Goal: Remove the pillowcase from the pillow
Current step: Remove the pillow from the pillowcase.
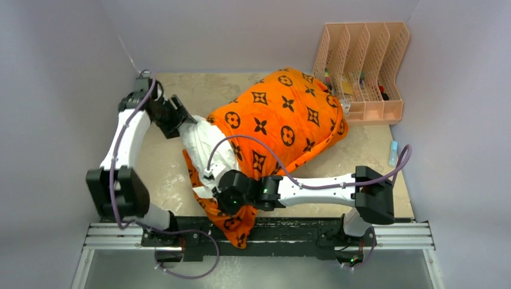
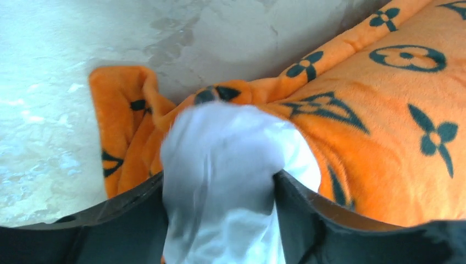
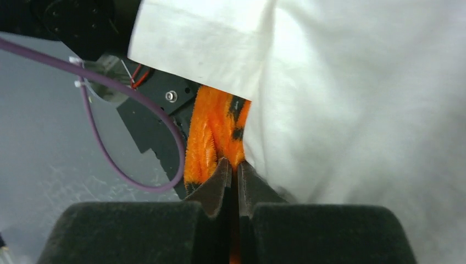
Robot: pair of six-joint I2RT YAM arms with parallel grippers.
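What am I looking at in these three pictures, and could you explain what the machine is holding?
These are two white-and-black robot arms, the left arm and right arm, bolted at the near edge of a beige table. One picture looks down from above; the other two come from cameras on each wrist. On the table lies a white stuffed pillow, mostly inside a bright orange plush pillowcase with black motifs; a peach plastic file rack stands in the far right corner. The right claw is shut on a fold of the pillowcase. The left claw has its fingers apart around the pillow's bare corner; whether they squeeze it is unclear.
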